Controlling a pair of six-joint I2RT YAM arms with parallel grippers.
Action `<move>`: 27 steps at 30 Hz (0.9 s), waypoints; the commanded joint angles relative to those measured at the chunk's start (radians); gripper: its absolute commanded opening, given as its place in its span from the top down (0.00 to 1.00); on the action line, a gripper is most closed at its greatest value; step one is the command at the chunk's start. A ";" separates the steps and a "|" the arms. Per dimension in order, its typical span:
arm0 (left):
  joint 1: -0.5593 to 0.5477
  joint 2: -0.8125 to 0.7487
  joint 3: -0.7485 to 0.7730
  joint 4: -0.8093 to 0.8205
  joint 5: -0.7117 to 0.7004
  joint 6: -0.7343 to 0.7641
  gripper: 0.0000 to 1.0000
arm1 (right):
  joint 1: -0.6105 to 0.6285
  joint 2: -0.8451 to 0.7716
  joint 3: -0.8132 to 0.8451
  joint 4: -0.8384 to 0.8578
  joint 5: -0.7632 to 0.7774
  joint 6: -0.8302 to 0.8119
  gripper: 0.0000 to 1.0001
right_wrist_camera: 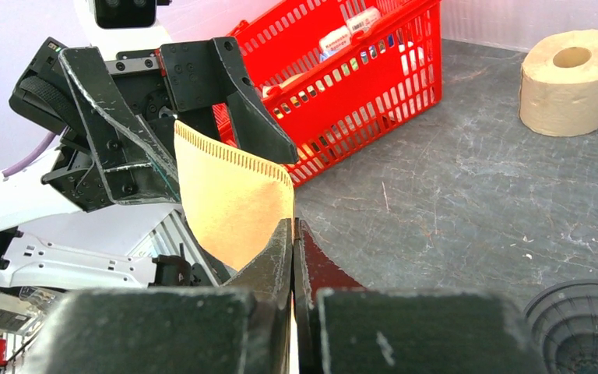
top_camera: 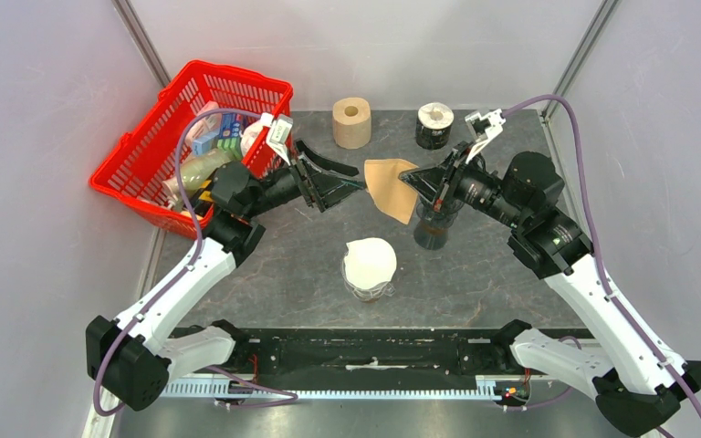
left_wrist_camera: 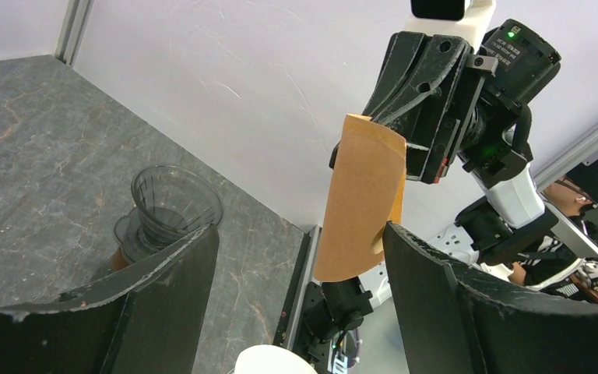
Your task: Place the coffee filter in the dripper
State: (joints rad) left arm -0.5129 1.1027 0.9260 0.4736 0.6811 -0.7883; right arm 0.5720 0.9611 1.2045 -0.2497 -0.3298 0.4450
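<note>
The grey desk [top_camera: 283,265] carries everything; the red basket [top_camera: 237,80], filled with packets, sits at its far corner, well to the left of the dripper [top_camera: 432,233] and behind it; the left hand [top_camera: 362,180] hangs in the air up and to the left of the dripper, its fingers spread wide, one to either side of the filter's near edge, though whether they touch it cannot be told; the right hand [top_camera: 403,176] hovers high above the dripper, pressed together and pinching the filter [top_camera: 392,190] by its right edge; the brown filter hangs between the two hands, off the desk, above and left of the dripper; the dripper stands upright and holds nothing; a white paper stack [top_camera: 371,263] sits near its front left; a tan roll [top_camera: 351,122] and a black roll [top_camera: 434,127] stand behind it.
</note>
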 commanded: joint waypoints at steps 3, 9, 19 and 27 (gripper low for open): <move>-0.001 0.012 0.006 0.040 0.017 -0.019 0.16 | 0.000 0.006 0.013 0.025 0.022 -0.001 1.00; -0.003 0.062 0.036 0.033 0.016 -0.032 0.16 | 0.000 0.019 0.013 0.041 -0.002 0.002 1.00; -0.003 0.051 0.023 0.022 -0.008 -0.020 0.16 | 0.000 0.010 0.004 0.022 0.044 -0.005 1.00; -0.003 0.028 0.021 -0.005 -0.019 0.000 0.16 | 0.000 0.007 -0.003 0.013 0.103 -0.014 1.00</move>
State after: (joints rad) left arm -0.5129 1.1610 0.9264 0.4625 0.6796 -0.7948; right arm 0.5720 0.9810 1.2045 -0.2573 -0.2630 0.4431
